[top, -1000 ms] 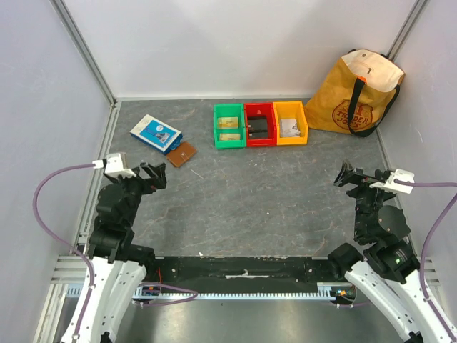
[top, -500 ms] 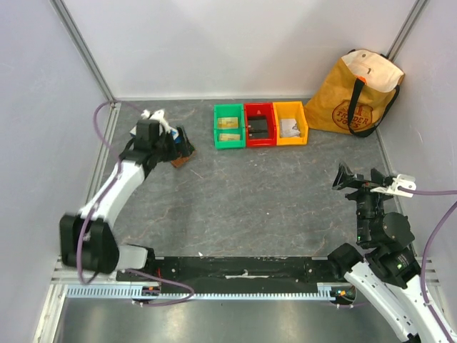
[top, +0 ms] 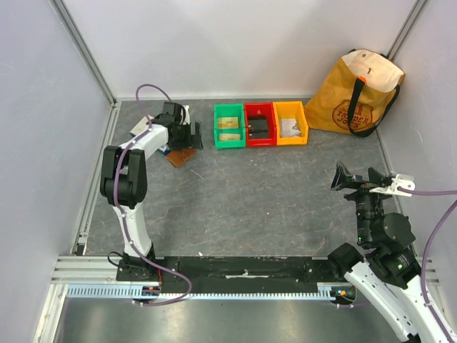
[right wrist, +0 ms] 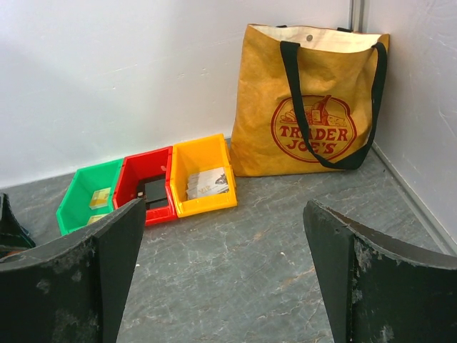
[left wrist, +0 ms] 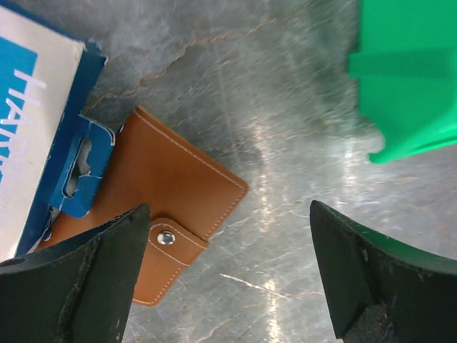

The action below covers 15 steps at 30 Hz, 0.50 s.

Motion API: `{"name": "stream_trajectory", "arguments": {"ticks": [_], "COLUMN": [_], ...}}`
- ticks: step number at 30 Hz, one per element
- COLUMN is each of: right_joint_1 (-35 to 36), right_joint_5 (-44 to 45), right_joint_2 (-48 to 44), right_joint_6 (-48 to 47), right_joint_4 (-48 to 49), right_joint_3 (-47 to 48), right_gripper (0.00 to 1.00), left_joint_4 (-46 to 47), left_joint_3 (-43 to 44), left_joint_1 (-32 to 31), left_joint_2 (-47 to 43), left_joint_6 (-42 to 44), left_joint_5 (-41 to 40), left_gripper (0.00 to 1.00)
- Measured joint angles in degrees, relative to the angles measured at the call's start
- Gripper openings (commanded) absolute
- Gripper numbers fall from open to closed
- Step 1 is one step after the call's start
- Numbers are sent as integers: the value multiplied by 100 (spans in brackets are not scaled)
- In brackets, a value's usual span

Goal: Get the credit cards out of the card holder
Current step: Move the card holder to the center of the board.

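Observation:
The card holder [left wrist: 171, 196] is a brown leather wallet, lying closed with its snap tab fastened, one edge tucked under a blue-and-white box [left wrist: 36, 107]. It also shows in the top view [top: 181, 156]. No credit cards show at the wallet; any inside are hidden. My left gripper [left wrist: 232, 286] is open and empty just above the floor, its left finger over the wallet's snap side. In the top view the left gripper [top: 190, 136] sits between the box and the green bin. My right gripper [right wrist: 221, 286] is open and empty, raised at the near right [top: 343, 179].
A green bin [top: 229, 126] with tan-gold flat pieces, a red bin [top: 259, 123] with dark items and a yellow bin [top: 290, 122] stand in a row at the back. The green bin's corner [left wrist: 407, 71] is close to my left gripper. A yellow tote bag [top: 357, 93] fills the back right corner.
My left arm has swung out from its folded pose to the far left and come down over the wallet, ending nearer the green bin. The right gripper barely moved.

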Motion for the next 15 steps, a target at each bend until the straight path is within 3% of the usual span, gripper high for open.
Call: {"name": "stream_trajectory", "arguments": {"ticks": [9, 15], "right_joint_1": [0, 0], "right_joint_5": [-28, -42], "right_joint_2": [-24, -26], "right_joint_6": [0, 0], "right_joint_4": [0, 0], "right_joint_3": [0, -2], "right_gripper": [98, 98], "left_joint_4": [-225, -105], "left_joint_3": [9, -1305], "left_joint_1": [0, -181], "left_joint_2": [210, -793], "left_joint_6": [267, -66], "left_joint_5": [-140, -92], "left_gripper": [98, 97]}}
